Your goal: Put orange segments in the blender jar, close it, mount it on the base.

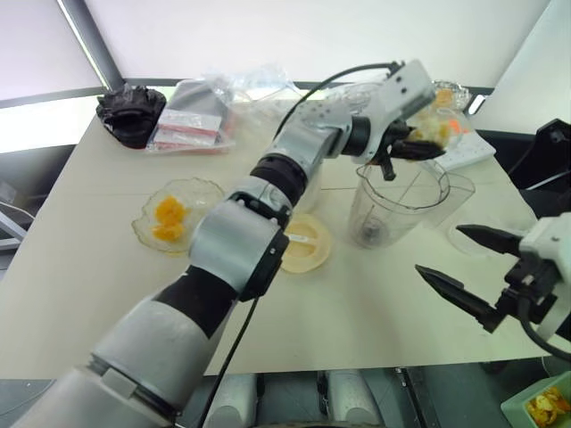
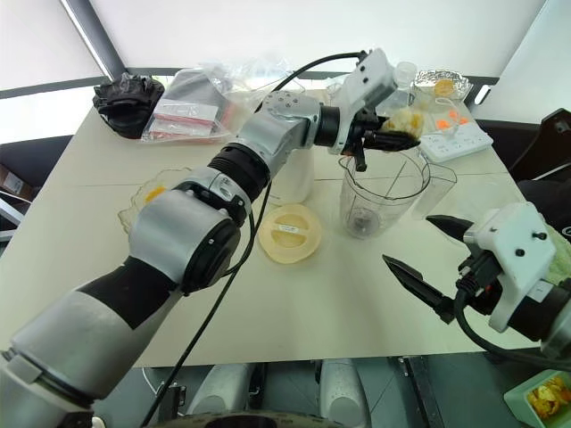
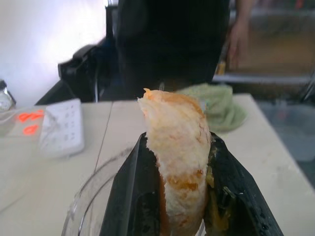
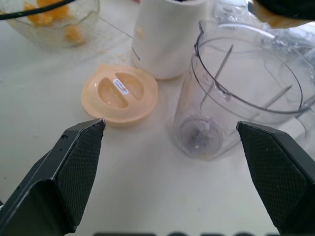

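1. Cream table [image 1: 80, 267] fills the scene, with a white blind behind it.
2. Blender jar [image 2: 379, 201] stands upright and empty at table centre; the white base [image 4: 165, 37] sits at its 9 o'clock, the cream lid [image 2: 289, 233] at 7.
3. Right gripper [image 2: 426, 251] waits released, jaws wide, at the jar's 5 o'clock.
4. Left gripper [image 2: 393, 138] is clenched on an orange segment [image 3: 177, 147] over the jar's rim at 12 o'clock; I judge the drop is straight down.
5. Remaining segments [image 1: 169, 218] lie in a glass dish [image 1: 201, 192] at 9 o'clock.
6. Lid sticker [image 4: 120, 86]: unreadable.
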`<state>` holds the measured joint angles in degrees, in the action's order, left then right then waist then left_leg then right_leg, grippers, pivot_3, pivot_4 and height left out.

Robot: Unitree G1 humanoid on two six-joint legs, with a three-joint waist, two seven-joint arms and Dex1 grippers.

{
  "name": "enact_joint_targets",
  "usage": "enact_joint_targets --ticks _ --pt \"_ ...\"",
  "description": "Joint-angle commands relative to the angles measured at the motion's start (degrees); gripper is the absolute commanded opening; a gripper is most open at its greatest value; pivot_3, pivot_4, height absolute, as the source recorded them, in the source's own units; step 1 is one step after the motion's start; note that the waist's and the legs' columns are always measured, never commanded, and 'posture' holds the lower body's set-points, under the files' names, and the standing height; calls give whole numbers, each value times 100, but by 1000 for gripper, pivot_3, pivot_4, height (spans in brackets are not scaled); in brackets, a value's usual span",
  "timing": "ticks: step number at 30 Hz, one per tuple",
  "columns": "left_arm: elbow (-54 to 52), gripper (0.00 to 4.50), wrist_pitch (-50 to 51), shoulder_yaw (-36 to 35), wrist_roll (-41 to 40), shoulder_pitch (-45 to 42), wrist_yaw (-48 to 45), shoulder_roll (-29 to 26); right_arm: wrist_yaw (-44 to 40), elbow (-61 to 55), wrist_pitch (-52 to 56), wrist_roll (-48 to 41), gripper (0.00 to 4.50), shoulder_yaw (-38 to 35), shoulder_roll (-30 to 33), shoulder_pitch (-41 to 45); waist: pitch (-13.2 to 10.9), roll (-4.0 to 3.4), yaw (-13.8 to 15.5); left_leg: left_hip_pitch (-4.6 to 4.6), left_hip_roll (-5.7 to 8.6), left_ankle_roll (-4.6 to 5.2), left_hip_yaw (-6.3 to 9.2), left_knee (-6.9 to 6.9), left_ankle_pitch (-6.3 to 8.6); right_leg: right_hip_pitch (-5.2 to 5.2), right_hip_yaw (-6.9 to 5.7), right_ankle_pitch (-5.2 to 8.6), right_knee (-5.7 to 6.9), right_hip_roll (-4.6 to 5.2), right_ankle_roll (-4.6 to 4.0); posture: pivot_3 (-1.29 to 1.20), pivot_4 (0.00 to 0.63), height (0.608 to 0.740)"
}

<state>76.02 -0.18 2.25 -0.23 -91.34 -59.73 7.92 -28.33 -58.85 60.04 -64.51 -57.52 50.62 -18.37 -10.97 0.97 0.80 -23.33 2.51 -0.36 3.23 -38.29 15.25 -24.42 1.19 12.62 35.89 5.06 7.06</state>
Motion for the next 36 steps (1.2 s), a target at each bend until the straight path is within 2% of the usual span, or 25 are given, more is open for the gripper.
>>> enact_joint_targets --ticks 1,5,6,8,12,13,14,20,26,32,36 --pt "-16 917 -294 235 367 146 139 48 312 -115 -300 -368 4500 -370 95 -193 -1 2 4 0 -1 0 0 0 0 0 0 0 0 0 0 0 150 740" --pt "-22 917 -486 210 441 323 114 50 432 -88 -448 -487 4500 -462 207 -422 -1 2 6 -2 -3 0 1 0 0 0 -1 0 0 0 0 0 150 740" --pt "-26 1376 -518 184 437 355 149 55 455 -74 -485 -508 4500 -472 240 -462 -2 3 7 -2 -5 0 1 0 0 0 -1 0 -1 0 0 0 150 740" --pt "-23 1791 -511 97 381 384 174 63 525 -49 -564 -572 4500 -471 313 -519 -2 3 7 -2 -9 0 1 -1 0 0 -1 0 -1 0 0 0 150 740" --pt "-27 3785 -492 -163 203 358 243 84 574 -10 -684 -604 4500 -464 405 -633 -2 3 7 -2 -10 0 0 -1 0 0 -1 0 -1 0 0 0 150 740" --pt "-28 4212 -492 -207 187 345 280 85 592 3 -708 -618 4500 -462 434 -651 -2 4 8 -2 -11 0 0 -1 0 0 -1 0 0 0 0 0 150 740" --pt "-29 4372 -502 -232 189 337 324 87 603 15 -731 -631 4500 -467 457 -672 -2 4 8 -2 -10 0 0 -1 0 0 -2 0 -1 0 0 0 150 740" --pt "-44 4372 -550 -504 97 213 651 103 635 48 -828 -626 4500 -502 516 -799 -2 5 8 -2 -10 0 -2 -1 0 1 -2 0 0 0 0 0 150 740" --pt "-245 4372 -169 -811 -266 289 -137 -555 773 -24 -941 -333 4500 -595 124 -1248 -1 2 -8 0 -9 0 -3 1 0 1 -1 0 0 -4 1 0 150 740" --pt "-893 4372 389 -775 -503 1018 -1142 -1373 611 228 -1292 767 4500 -414 -577 -1874 2 -3 -4 2 -16 0 1 1 0 1 -1 1 2 -6 0 0 150 740" --pt "-2243 4372 1003 -570 -654 1981 -1612 -1847 617 684 -1630 1630 4500 -93 -912 -1980 2 -4 -12 3 -21 0 6 1 0 2 0 1 4 -6 -1 0 150 740"
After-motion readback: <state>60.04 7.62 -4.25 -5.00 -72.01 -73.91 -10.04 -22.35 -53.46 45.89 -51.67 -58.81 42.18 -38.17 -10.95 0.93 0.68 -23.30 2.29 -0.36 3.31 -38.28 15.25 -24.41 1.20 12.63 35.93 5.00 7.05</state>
